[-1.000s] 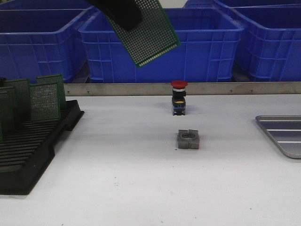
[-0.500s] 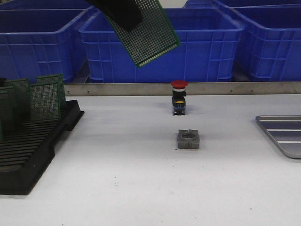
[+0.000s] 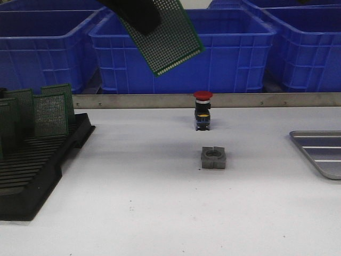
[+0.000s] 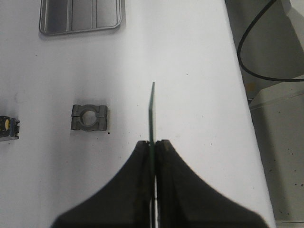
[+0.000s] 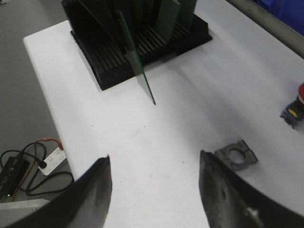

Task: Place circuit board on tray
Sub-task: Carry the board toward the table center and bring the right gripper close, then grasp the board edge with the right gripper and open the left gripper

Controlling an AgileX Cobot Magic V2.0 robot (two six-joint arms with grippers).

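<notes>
My left gripper (image 3: 136,13) is shut on a green perforated circuit board (image 3: 170,42) and holds it tilted, high above the middle of the table. In the left wrist view the board (image 4: 152,114) shows edge-on, clamped between the closed jaws of the left gripper (image 4: 153,142). The silver-grey tray (image 3: 314,134) lies at the table's right edge, partly cut off; it also shows in the left wrist view (image 4: 78,31), and nothing lies in the part I see. My right gripper (image 5: 154,154) is open and empty above the table, and its view shows the held board (image 5: 135,59).
A black slotted rack (image 3: 37,165) with several upright green boards (image 3: 50,114) stands at the left. A red-capped push button (image 3: 202,109) and a grey clamp block (image 3: 213,158) sit mid-table. Big blue bins (image 3: 234,48) stand behind a metal rail (image 3: 160,100).
</notes>
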